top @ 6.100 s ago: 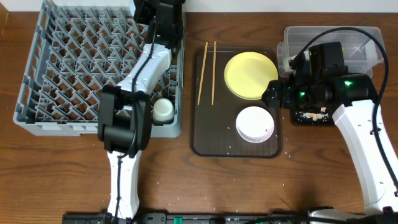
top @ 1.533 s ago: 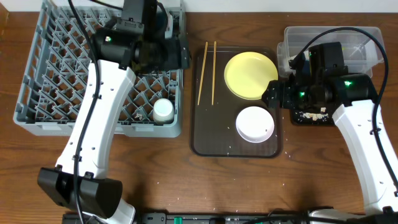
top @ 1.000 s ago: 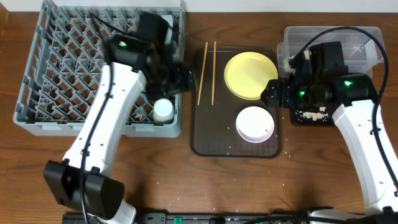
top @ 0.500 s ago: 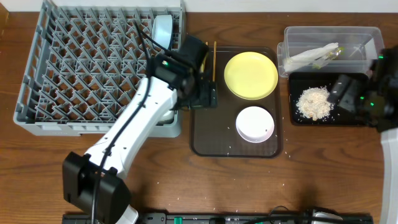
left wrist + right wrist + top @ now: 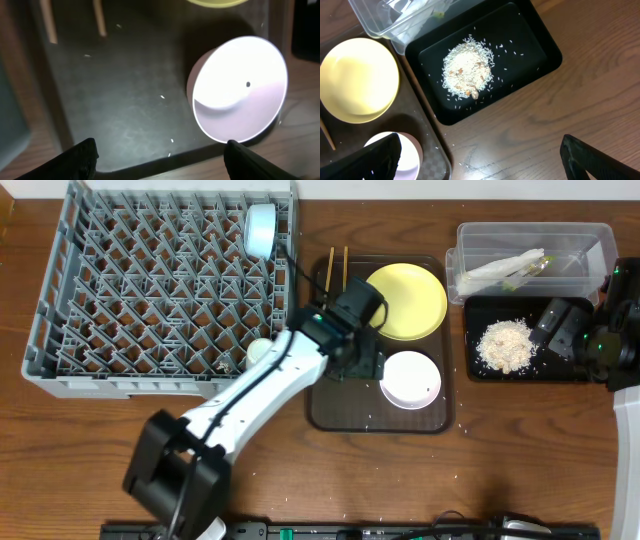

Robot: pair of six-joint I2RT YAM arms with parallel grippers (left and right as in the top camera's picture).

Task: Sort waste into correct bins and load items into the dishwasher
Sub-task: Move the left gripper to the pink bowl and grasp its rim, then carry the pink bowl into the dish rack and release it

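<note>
Left pincer (image 5: pixel 165 161) hangs over the brown serving tray (image 5: pixel 340 410), jaws spread wide with nothing between them. Its fingertips (image 5: pixel 82 155) show at the bottom corners of the wrist view, clear of the white bowl (image 5: pixel 240 95). The bowl sits upright on the tray's near-right part, just beside the pincer in the overhead view. Yellow plate (image 5: pixel 412 300) is on the same tray, behind the bowl and close to it. The two chopsticks (image 5: pixel 329 265) lie side by side along the tray's far-left; the left arm covers their near ends.

Dish rack (image 5: pixel 120 380) is on the left of the worktop (image 5: pixel 500 470). Light blue bowl (image 5: pixel 262 230) stands on edge in the rack's far-right corner. Small white cup (image 5: pixel 258 350) is at the near-right edge of the rack, partly hidden by the arm.

Right pincer (image 5: pixel 482 160) is also wide open and empty, above the right end of the black tray (image 5: pixel 530 35). Rice crumbs (image 5: pixel 467 70) are heaped mid-tray, with loose grains scattered round the heap. Clear tub (image 5: pixel 590 235) stands right behind the black tray — can't tell whether they touch. Inside it are the white napkin (image 5: pixel 495 270) and the green-yellow wrapper (image 5: pixel 522 272), lying together; which one is on top isn't clear.
</note>
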